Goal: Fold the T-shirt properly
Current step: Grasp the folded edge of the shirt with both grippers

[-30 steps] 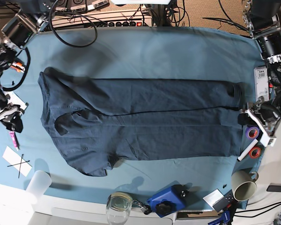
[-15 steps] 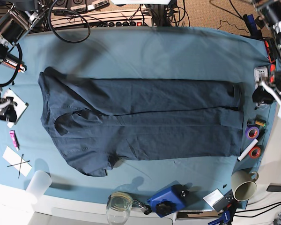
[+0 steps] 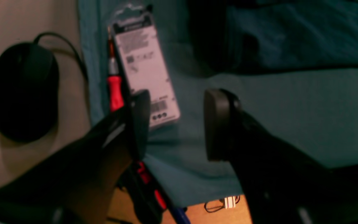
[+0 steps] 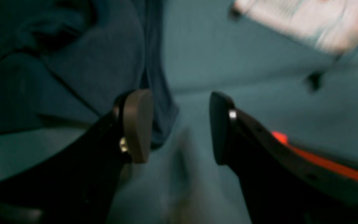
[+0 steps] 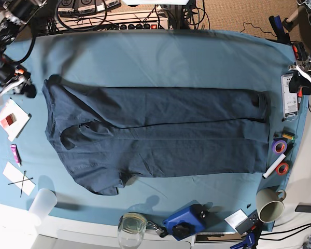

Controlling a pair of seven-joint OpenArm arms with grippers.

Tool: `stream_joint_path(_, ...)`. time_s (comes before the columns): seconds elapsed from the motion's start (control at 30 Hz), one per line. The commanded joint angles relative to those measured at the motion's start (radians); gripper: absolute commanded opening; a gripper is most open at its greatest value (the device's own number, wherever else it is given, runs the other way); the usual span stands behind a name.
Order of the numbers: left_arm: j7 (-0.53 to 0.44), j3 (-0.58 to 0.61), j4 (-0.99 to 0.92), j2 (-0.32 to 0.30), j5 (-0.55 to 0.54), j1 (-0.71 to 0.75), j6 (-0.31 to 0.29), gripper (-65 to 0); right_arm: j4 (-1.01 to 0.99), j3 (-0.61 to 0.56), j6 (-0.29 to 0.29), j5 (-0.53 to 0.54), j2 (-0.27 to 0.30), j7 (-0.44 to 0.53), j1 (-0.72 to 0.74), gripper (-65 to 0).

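While seen from the base view, lies spread lengthwise across the teal tablecloth [image 5: 160, 57]: the T-shirt [image 5: 155, 135], dark navy, collar end toward that view's left, hem toward its right, one sleeve poking out at the lower left. Sits off the shirt's upper left corner, just beside the shoulder edge and clear of the cloth: the right gripper [image 5: 20, 87]. Hangs past the hem at the far right edge, near but apart from the shirt's upper right corner: the left gripper [image 5: 302, 83], above a white packaged card [image 5: 288, 96]. Close by lower down, rolls of tape [image 5: 279, 147] and a mug [image 5: 269, 205]; along the near edge, a glass jar [image 5: 132, 226] and a blue device [image 5: 184, 220].

From the left wrist view, stands with jaws well apart and nothing between them: the left gripper [image 3: 176, 124], over bare tablecloth. Shows dark at the upper right, beyond the fingertips and not touched: the T-shirt [image 3: 291, 31]. Lies just beside one finger: the packaged card [image 3: 144, 71] with a red-handled tool [image 3: 114, 90]; further left, a black mouse [image 3: 22, 90].

From the right wrist view, blurred, gapes wide and empty: the right gripper [image 4: 180, 124]. Fills the upper left, its edge hanging just behind one fingertip: the T-shirt [image 4: 73, 56]; contact cannot be told.
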Motion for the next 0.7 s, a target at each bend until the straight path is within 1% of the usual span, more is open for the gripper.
stream_joint_path(0.0,-0.019,-0.008,0.017,-0.019,-0.018,-0.003,-0.004,-36.2,0.004,0.006,0.008,0.019,0.011,0.019,0.003,-35.4)
stream_joint_path(0.07,-0.018,-0.008,0.017,-0.019,-0.018,-0.002,-0.004,-36.2,-0.034,0.006,0.026,0.019,-0.009,0.026,0.004,-35.4)
stream_joint_path(0.17,-0.019,-0.008,0.017,-0.019,-0.019,-0.002,-0.004,-36.2,-0.119,0.006,0.067,0.022,-0.021,0.058,0.005,-35.4)
stream_joint_path(0.23,-0.019,-0.008,0.017,-0.019,-0.019,-0.002,-0.004,-36.2,-0.175,0.006,0.094,0.056,-0.021,0.06,0.004,-35.4)
stream_joint_path(0.37,-0.026,-0.008,0.017,-0.019,-0.019,-0.002,-0.004,-36.2,-0.28,0.006,0.095,0.154,-0.021,0.047,0.011,-35.4)
stream_joint_path(0.43,-0.045,-0.008,0.017,-0.019,-0.019,-0.002,-0.004,-36.2,-0.328,0.005,0.095,0.192,-0.022,0.002,0.029,-35.4)
stream_joint_path(0.53,-0.045,-0.008,0.017,-0.019,-0.019,-0.002,-0.004,-36.2,-0.385,0.006,0.095,0.29,-0.021,-0.08,0.056,-35.4)
stream_joint_path(0.6,-0.044,-0.008,0.017,-0.019,-0.018,-0.002,-0.004,-36.2,-0.396,0.006,0.095,0.339,-0.021,-0.09,0.063,-35.4)
stream_joint_path(0.67,-0.045,-0.008,0.017,-0.019,-0.019,-0.002,-0.004,-36.2,-0.396,0.006,0.095,0.357,-0.021,-0.085,0.069,-35.4)
